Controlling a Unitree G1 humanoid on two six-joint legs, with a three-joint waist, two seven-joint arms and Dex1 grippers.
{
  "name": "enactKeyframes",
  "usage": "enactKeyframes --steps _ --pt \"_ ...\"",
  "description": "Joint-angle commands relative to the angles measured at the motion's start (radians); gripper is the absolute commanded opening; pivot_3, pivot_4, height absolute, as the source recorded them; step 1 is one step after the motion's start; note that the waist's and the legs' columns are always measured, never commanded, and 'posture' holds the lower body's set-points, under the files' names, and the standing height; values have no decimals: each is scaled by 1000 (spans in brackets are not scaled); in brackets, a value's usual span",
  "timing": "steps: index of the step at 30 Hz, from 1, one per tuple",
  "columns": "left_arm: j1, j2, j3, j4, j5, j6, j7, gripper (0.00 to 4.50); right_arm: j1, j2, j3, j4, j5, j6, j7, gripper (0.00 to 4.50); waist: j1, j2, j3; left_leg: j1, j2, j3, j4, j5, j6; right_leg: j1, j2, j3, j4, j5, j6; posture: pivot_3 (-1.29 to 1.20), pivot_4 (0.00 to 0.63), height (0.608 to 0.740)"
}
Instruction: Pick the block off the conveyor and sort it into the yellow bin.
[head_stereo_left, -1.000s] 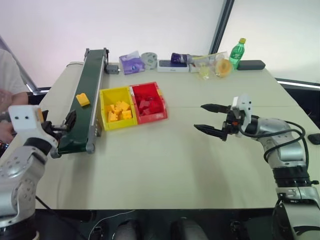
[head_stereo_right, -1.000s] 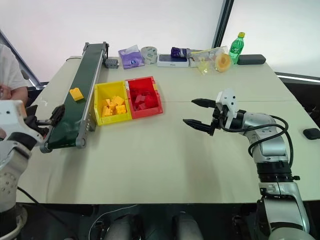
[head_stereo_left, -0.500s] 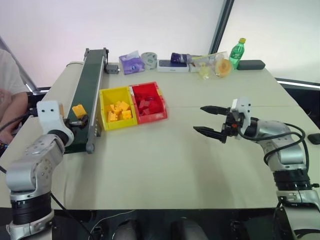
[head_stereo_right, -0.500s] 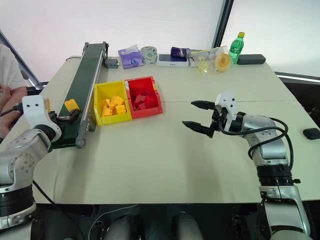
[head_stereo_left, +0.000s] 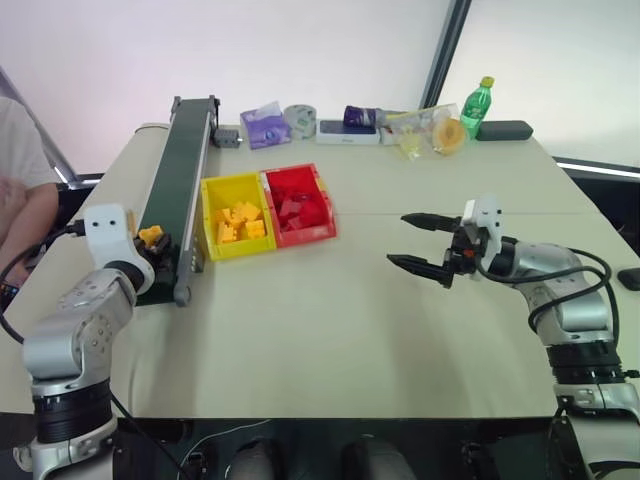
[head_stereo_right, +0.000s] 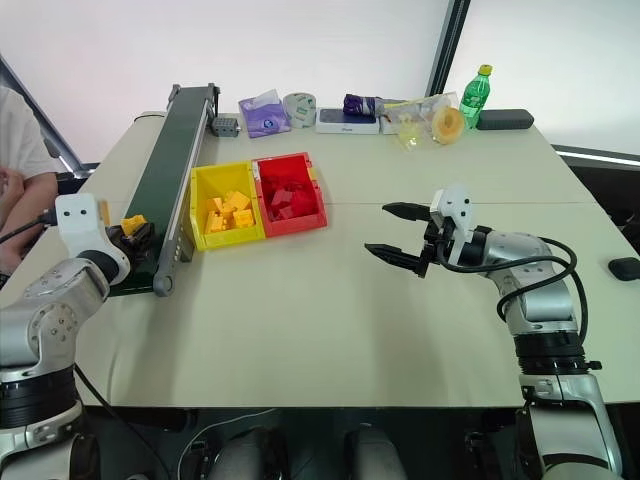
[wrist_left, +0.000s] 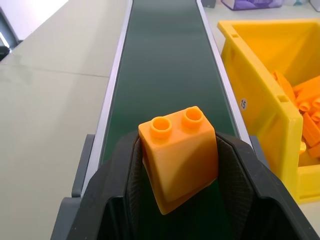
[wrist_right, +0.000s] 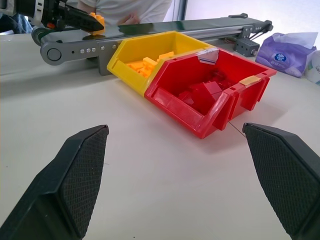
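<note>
The block (wrist_left: 178, 155), a small yellow-orange brick with two studs, sits tilted between the black fingers of my left gripper (head_stereo_left: 155, 243), which is shut on it just above the near end of the conveyor (head_stereo_left: 180, 160). The dark green belt (wrist_left: 162, 60) runs away from me between grey rails. Right beside the conveyor stands the yellow bin (head_stereo_left: 207, 215), holding several yellow bricks. Over the bare table to the right, my right gripper (head_stereo_left: 397, 237) hangs open with nothing in it, pointing toward the bins.
A red bin (head_stereo_left: 322, 198) with red blocks touches the yellow bin's right side. A purple tissue pack (head_stereo_left: 264, 126), a tape roll (head_stereo_left: 298, 118), a green bottle (head_stereo_left: 474, 105) and other clutter line the far edge. A person (head_stereo_left: 18, 170) sits at the left.
The block rode down the belt toward the near end. My left gripper swung in over the belt end and shut on it. The right arm stayed still.
</note>
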Motion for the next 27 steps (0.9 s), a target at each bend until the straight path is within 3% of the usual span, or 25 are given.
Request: enactKeyframes --steps 1,7,14,23,27 --pt "-76 -5 40 -35 -2 -80 -3 1613 -21 -10 -22 -21 12 -12 1 4500 2 0 0 0 0 0 0 0 0 0 0 0 0 0 0 0 150 740" --pt "-178 -2 -85 28 41 -217 -115 1613 -27 -2 -19 -14 10 -18 -3 4500 3 0 0 0 -1 0 0 0 0 1 0 0 0 0 0 0 150 740" --pt "-391 -89 -238 406 177 -420 -156 1613 -33 13 -23 -16 15 -23 -14 4500 3 0 0 0 -3 0 1 0 0 1 2 -1 0 0 1 0 150 740" --pt "-508 -144 -256 749 251 -546 -157 1613 -20 16 -36 -54 27 -9 -42 4500 0 0 0 0 -3 2 0 0 0 -1 2 -1 0 0 1 0 150 740" --pt "-524 -142 -240 784 243 -585 -175 3532 -13 13 -36 -64 31 -4 -50 4500 0 0 0 0 -3 2 0 0 0 -1 2 -1 0 0 1 0 150 740"
